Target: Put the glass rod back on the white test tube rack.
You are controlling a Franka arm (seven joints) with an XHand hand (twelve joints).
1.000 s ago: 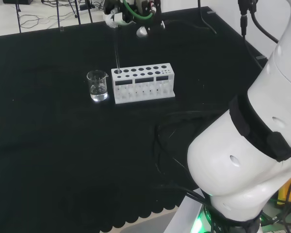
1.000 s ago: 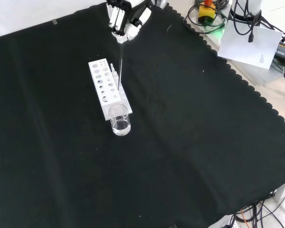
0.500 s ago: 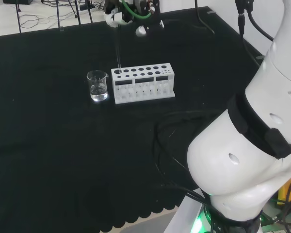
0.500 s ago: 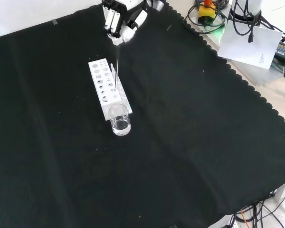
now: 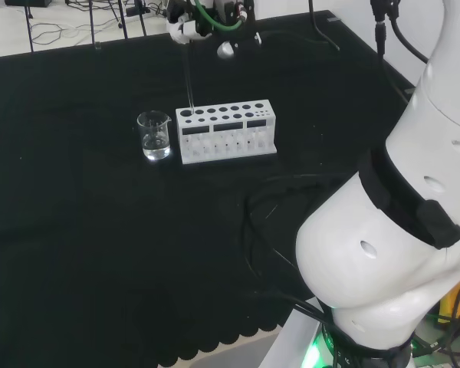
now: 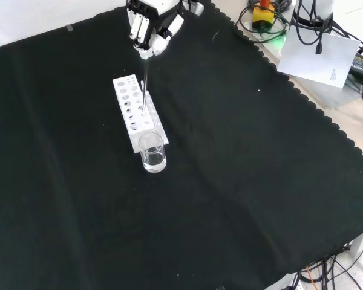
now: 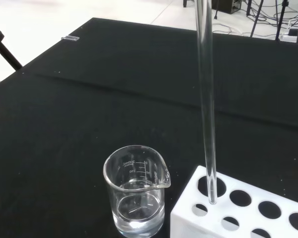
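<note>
The white test tube rack lies on the black cloth, its top full of round holes. My hand hangs above the rack's end nearest the beaker, fingers curled round the top of the clear glass rod. The rod hangs nearly upright. In the wrist view its lower tip stands over or just inside a corner hole at the beaker end of the rack.
A small glass beaker with a little clear liquid stands right beside the rack's end. The arm's white links rise at the head view's right. Cables and a paper sheet lie off the cloth.
The hand with the rod has shifted a little to the left in the front view, but the rod's tip still stands at the rack's corner hole, as before.
</note>
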